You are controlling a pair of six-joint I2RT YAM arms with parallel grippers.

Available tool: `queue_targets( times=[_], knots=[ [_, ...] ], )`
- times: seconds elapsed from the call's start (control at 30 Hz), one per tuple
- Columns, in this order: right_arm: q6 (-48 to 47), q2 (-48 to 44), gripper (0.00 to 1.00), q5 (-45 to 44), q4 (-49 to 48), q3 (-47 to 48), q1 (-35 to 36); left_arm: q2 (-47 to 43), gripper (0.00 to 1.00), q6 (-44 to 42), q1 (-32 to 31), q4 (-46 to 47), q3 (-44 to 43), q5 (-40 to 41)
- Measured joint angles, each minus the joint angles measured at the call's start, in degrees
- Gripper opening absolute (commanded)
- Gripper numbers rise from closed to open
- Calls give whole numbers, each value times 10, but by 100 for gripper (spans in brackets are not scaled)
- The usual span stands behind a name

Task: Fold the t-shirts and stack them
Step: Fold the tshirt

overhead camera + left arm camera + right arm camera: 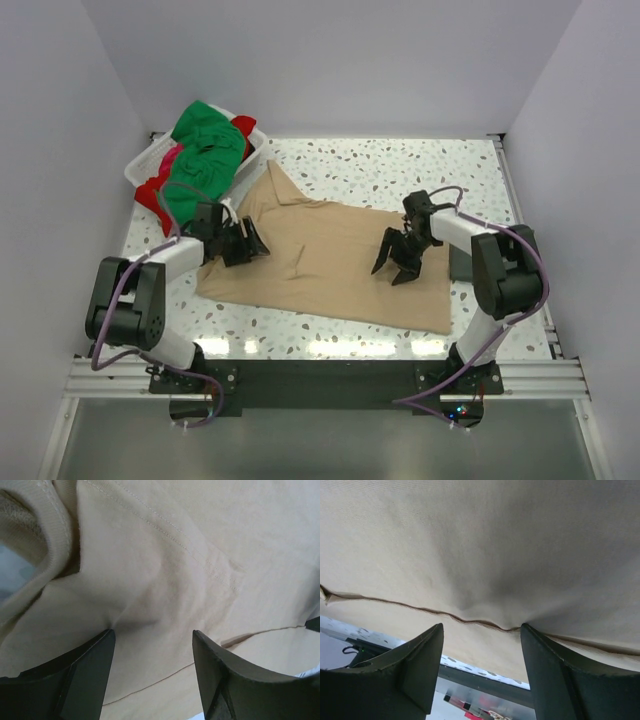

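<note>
A tan t-shirt [320,255] lies spread on the speckled table [400,170], with one sleeve pointing toward the back. My left gripper [245,243] is open, its fingertips down on the shirt's left part near the collar; the left wrist view shows tan cloth [165,555] between the spread fingers [85,675]. My right gripper [398,262] is open on the shirt's right part; in the right wrist view [480,635] a folded edge of the tan cloth [470,540] runs between its fingers [555,675]. Green [205,150], red [150,195] and pink [172,158] shirts lie heaped in the basket.
The white plastic basket [140,165] stands at the back left corner, its shirts spilling over the near side. A dark grey patch [462,262] shows beside the right arm, mostly hidden. The table's metal front rail [320,375] runs along the near edge.
</note>
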State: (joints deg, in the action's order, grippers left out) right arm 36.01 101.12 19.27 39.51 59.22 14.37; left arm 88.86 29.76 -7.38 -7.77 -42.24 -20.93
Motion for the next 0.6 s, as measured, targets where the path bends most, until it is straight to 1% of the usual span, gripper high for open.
queue_targets(
  times=[0.17,0.27,0.43,0.6],
  knots=[
    [0,-7,67,16,-5,-16,6,-64,73,35,3,13,61,24],
    [-1,-15,67,19,-5,-27,12,-124,76,63,3,12,112,37],
    [-2,-38,67,25,-1,-56,17,-211,77,104,3,-20,165,53],
    [-5,-71,67,27,12,-97,19,-303,77,148,3,-55,214,51]
  ],
)
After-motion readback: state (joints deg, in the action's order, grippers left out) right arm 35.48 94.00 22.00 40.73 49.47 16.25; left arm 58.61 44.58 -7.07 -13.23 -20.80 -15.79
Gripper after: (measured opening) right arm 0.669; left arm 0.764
